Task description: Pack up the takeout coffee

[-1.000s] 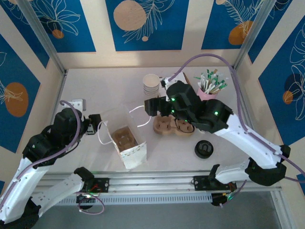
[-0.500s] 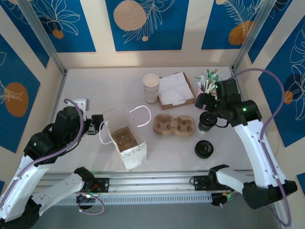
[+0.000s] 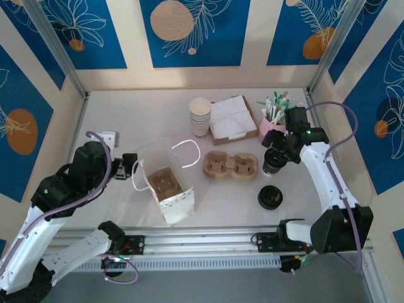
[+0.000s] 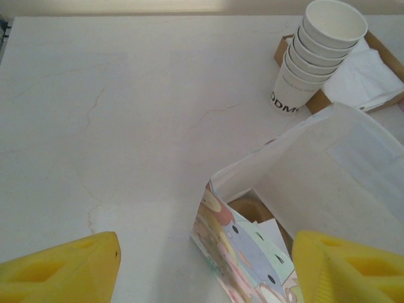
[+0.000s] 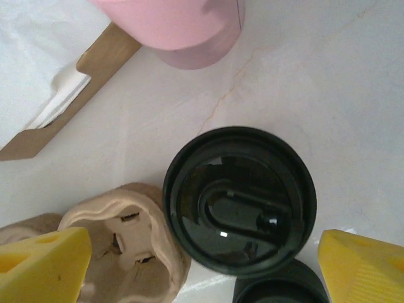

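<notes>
lid (image 5: pixel 240 199): glossy black plastic | cup carrier (image 5: pixel 120 246): matt pulp | bag (image 4: pixel 328 183): paper

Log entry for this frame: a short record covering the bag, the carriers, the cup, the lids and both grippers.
paper bag: open, standing, with a second carrier inside
cup carrier: on the table right of the bag, wells empty
lidded cup: beside the cup carrier, black lid on
loose lid: flat on the table
left gripper: open, at the bag's left edge
right gripper: open, above the lidded cup
</notes>
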Motion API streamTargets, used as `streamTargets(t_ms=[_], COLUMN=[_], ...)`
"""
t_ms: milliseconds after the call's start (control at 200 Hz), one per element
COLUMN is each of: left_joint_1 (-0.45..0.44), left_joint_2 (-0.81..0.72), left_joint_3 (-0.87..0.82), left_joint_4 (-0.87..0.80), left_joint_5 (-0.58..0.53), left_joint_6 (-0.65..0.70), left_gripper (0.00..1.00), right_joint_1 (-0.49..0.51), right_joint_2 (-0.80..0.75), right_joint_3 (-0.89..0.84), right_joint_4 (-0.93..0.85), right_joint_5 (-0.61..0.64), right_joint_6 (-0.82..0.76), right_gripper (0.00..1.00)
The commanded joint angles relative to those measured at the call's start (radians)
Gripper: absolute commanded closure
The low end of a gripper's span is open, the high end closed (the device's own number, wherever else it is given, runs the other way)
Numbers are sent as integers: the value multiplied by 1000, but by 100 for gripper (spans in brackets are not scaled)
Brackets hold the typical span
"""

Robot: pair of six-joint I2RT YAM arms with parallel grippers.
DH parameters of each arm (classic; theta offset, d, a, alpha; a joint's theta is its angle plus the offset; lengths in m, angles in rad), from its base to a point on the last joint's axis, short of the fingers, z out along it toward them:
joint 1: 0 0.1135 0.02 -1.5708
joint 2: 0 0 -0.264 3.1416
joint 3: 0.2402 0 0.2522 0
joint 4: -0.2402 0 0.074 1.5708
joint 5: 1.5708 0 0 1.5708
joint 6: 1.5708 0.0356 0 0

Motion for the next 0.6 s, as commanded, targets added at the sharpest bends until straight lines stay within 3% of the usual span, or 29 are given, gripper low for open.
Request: streamTargets(t_ms=[0, 595], left_joint_1=[11, 11], left_joint_2=[-5, 4], left_joint_3=[34, 69], left_joint_4=[-42, -43], left_joint_5=[-9, -28], left_joint_6=[19, 17], left_gripper=[27, 25], right_joint_1=[-11, -8], right_joint_2=[40, 93], right_joint_3=[-3, -59], right_joint_4=[37, 33], right_joint_5=[21, 32], right_joint_6=[-26, -30], right_gripper=[6, 8])
